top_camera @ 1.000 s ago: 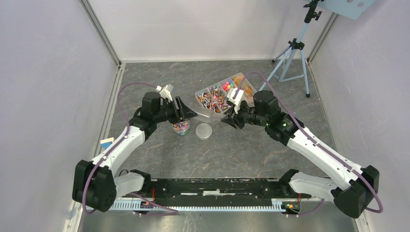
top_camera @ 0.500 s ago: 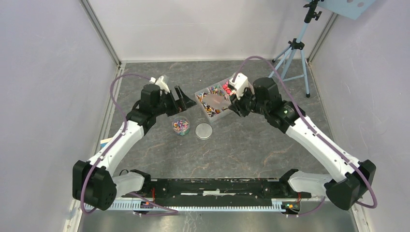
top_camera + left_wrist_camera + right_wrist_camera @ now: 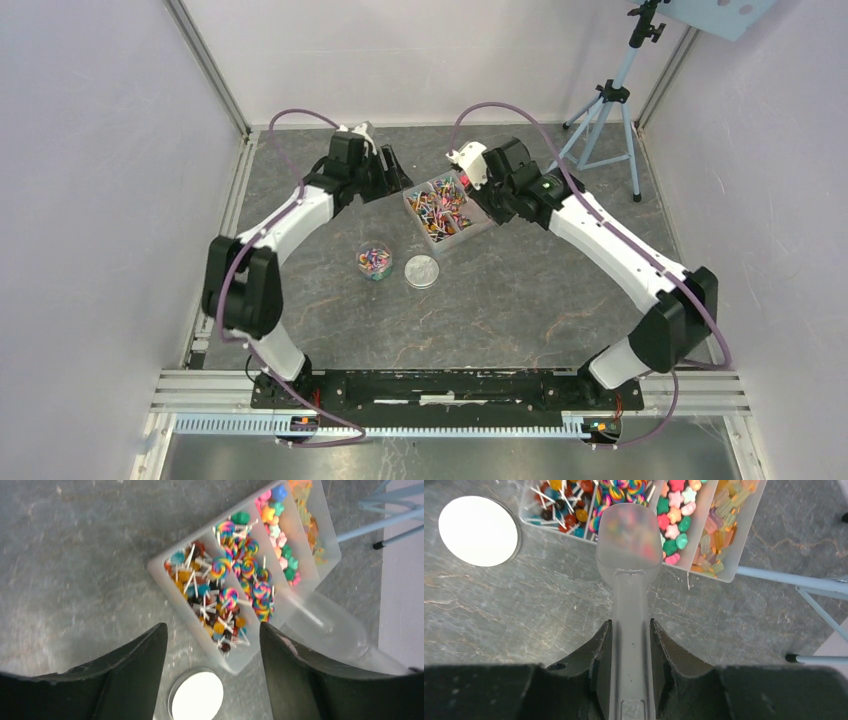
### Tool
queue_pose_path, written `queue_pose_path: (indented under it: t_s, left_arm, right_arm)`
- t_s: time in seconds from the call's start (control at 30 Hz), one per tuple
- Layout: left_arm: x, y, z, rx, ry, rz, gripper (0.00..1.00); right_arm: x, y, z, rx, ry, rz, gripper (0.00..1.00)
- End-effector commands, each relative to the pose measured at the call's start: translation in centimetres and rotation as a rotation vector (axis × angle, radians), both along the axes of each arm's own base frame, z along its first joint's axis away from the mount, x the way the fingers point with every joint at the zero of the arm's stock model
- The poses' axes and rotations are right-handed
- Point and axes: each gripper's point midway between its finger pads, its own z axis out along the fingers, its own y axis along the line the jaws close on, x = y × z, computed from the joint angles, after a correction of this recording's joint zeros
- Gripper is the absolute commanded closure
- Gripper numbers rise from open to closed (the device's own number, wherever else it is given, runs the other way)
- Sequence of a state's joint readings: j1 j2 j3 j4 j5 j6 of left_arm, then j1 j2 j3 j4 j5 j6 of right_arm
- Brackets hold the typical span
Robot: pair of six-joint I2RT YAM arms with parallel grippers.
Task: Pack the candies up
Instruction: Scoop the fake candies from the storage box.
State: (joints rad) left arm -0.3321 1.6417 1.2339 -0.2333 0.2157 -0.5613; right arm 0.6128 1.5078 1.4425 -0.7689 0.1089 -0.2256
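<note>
The candies [image 3: 235,587] lie sorted in a clear plastic tray [image 3: 234,664] with long compartments, at the far middle of the grey stone-patterned bench [image 3: 500,300]. It holds ball lollipops on white sticks, rainbow swirl lollipops, star and flower sweets, and pale yellow-orange pieces. A few more sit in the small clear jar [image 3: 375,261] nearer the arms, well apart from the tray. The round grey metal lid [image 3: 422,271] lies flat just beside the jar.

The right hand [image 3: 630,627] is clenched on the handle of a frosted translucent plastic scoop [image 3: 629,535]. The scoop's bowl hangs over the near end of the tray, about where the swirl lollipops meet the star sweets. Colour shows through the frosted bowl, but whether it is loaded I cannot tell. The left hand [image 3: 212,632] is released and grasps nothing, poised above the tray's other side.

The step in hand looks like scooping a load for the jar. To do it well, the scoop's lip should go down into one compartment only and run along its length, not across the dividers. It should then come up level so nothing rolls off. The lollipop sticks are likely to snag, so a shallow bite is safer. The jar mouth looks narrow, so the pour needs a slow tilt right over it. The free left hand could steady the tray or the jar.
</note>
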Motion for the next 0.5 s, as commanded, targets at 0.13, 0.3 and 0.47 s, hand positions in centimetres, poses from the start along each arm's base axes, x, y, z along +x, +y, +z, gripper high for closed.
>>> queue_pose_path:
  t_s: [0.13,0.3,0.47]
  left_arm:
    - [6.8,-2.5,0.7,-0.001,-0.080,-0.054,0.32]
    - [9.1,-3.3,-1.1,0.026,-0.075,-0.082,0.35]
    - [10.6,-3.8,-3.3,0.057,-0.043,-0.118,0.37]
  right_arm:
    - [2.7,-0.1,0.1,-0.088,-0.019,-0.033,1.00]
    - [3.8,0.4,-1.3,-0.130,0.012,-0.025,1.00]
    - [5.1,0.4,-2.7,-0.210,0.045,-0.023,1.00]
